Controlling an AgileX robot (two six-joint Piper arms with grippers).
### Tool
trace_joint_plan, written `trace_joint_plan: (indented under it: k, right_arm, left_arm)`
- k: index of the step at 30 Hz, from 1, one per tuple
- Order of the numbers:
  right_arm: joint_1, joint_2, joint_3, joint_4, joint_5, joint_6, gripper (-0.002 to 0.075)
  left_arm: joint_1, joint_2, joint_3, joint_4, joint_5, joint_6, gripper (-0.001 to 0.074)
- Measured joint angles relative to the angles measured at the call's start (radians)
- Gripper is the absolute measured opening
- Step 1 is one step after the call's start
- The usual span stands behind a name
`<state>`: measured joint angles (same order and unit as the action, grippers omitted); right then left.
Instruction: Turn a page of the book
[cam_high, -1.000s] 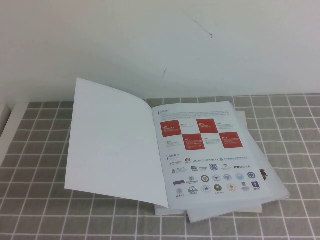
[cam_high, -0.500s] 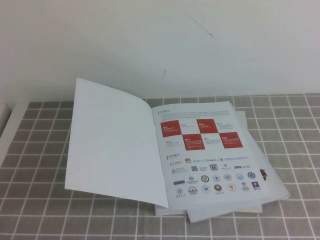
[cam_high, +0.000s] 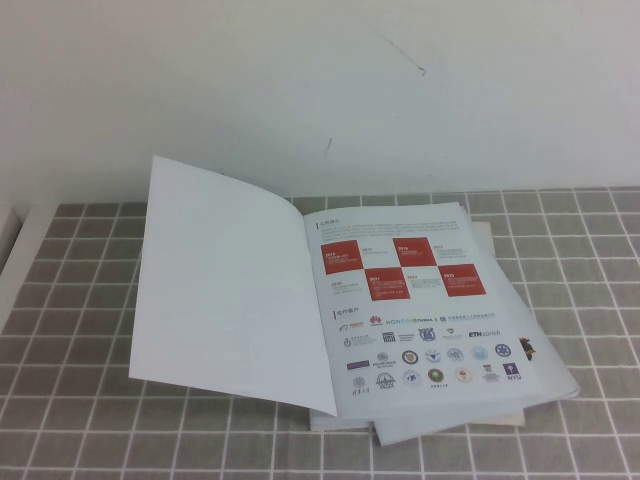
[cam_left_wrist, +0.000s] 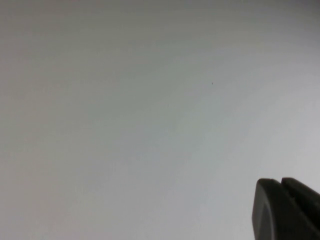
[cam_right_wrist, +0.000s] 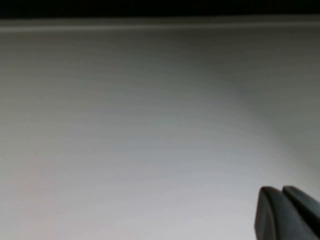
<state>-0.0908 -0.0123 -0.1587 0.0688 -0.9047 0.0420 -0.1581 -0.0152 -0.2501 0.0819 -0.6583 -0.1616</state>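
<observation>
Neither arm shows from my raised camera. Each wrist camera catches only the dark tips of its own tool against a plain pale surface. The left gripper (cam_left_wrist: 281, 186) has its two fingers pressed together with just a thin seam between them, clenched on nothing. The right gripper (cam_right_wrist: 282, 192) looks the same, fingers closed and empty, with a pale ledge and a dark band across the far side of its view.

The book (cam_high: 330, 300) lies open on the grey checked tablecloth (cam_high: 80, 400), well clear of both tools and untouched. The page (cam_high: 415, 300) lies flat on the right half, with red squares in a checker bearing years too small for me to read, and rows of logos below; I can make out "ETH" and "NYU" among them. The blank white leaf (cam_high: 225, 280) on the left half stands raised off the cloth. The spine runs from the far wall toward my side, slanting slightly right, and loose white sheets (cam_high: 440, 425) poke out beneath the near edge.
</observation>
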Motion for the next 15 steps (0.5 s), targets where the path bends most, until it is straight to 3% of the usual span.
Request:
trace_joint_plan:
  k: [5,9,15]
  right_arm:
    - [0.000,-0.002,-0.238,0.047,0.210,0.047,-0.0003]
    - [0.000,0.012,-0.423,0.053,0.500,0.033,-0.0003]
    - [0.000,0.206,-0.611,0.053,0.809,-0.042,-0.0003]
  left_arm:
    - [0.000,-0.002,-0.181,0.044,0.167,-0.002,-0.0004]
    - [0.000,-0.002,-0.313,0.051,0.379,-0.003,-0.0004]
    - [0.000,0.101,-0.467,0.055,0.706,0.013,-0.0004]
